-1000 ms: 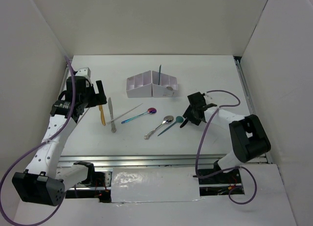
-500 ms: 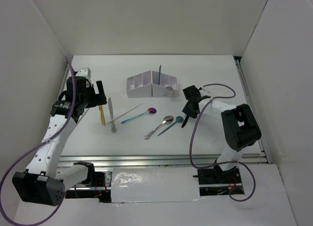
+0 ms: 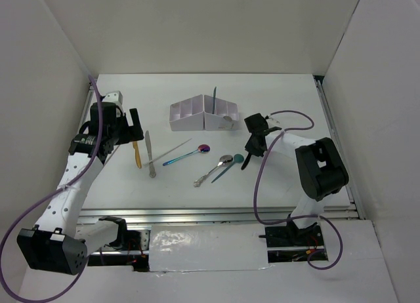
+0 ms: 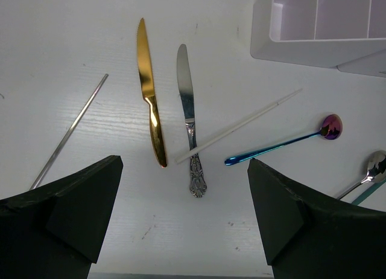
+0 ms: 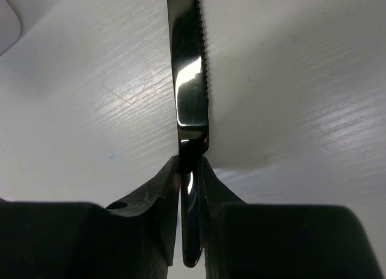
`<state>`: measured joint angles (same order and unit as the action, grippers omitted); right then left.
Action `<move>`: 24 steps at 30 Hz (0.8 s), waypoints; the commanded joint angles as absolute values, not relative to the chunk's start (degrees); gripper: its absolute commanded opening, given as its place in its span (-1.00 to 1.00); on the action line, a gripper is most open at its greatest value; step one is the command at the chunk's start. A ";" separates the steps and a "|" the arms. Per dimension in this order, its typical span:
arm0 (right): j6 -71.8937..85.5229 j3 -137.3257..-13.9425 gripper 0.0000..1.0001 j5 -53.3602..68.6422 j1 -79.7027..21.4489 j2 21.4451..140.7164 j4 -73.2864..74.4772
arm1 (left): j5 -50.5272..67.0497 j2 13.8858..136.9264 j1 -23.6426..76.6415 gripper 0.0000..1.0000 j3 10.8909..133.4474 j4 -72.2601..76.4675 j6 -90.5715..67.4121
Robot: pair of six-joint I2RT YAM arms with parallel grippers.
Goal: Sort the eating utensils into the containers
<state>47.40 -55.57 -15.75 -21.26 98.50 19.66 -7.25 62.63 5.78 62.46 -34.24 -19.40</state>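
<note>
The white worktop [image 3: 282,100] carries everything. Toward its far side sits the white divided box [image 3: 187,124]. The overhead view shows one slim dark teal piece [image 3: 214,96] standing upright in a rear compartment; neither wrist camera sees it.

My left end effector [image 4: 181,188] hangs released, fingers spread wide, over the left group of cutlery and touching none of it. From overhead these are thin streaks, but my left wrist view sorts them out. A gold knife [image 4: 149,92] and a silver knife [image 4: 188,116] lie side by side, blades pointing away. A white stick [image 4: 241,125] runs diagonally across the silver knife's handle. A purple-blue spoon [image 4: 283,143] lies to the right, and a thin silver rod [image 4: 69,131] lies apart on the left. The bowl of a silver spoon [image 4: 368,170] and a sliver of teal spoon [image 4: 368,193] sit at the frame's right edge, and a corner of the box shows at top right.

My right end effector [image 5: 190,170] is right of the silver and teal spoons, near the box's right end. Overhead, only a dark end of what it holds shows below the gripper — the right wrist view settles it. The fingers are clenched on a black knife [image 5: 188,80] where blade meets handle, with the serrated blade pointing straight ahead. I cannot tell whether the knife is clear of the worktop.
</note>
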 commanded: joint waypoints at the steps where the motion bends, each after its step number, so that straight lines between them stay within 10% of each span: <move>1: 46.32 -56.25 -0.66 -15.20 -22.06 99.15 21.09 | -7.38 62.40 5.89 0.99 62.40 -31.55 -18.19; 24: 28.14 -57.57 -0.90 -15.91 -23.82 73.66 14.86 | -6.86 62.58 5.89 0.99 62.67 -31.38 -18.72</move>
<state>33.45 -57.67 -16.53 -22.83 78.81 21.96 -7.22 62.65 5.78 62.46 -32.99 -19.42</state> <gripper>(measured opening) 0.208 0.993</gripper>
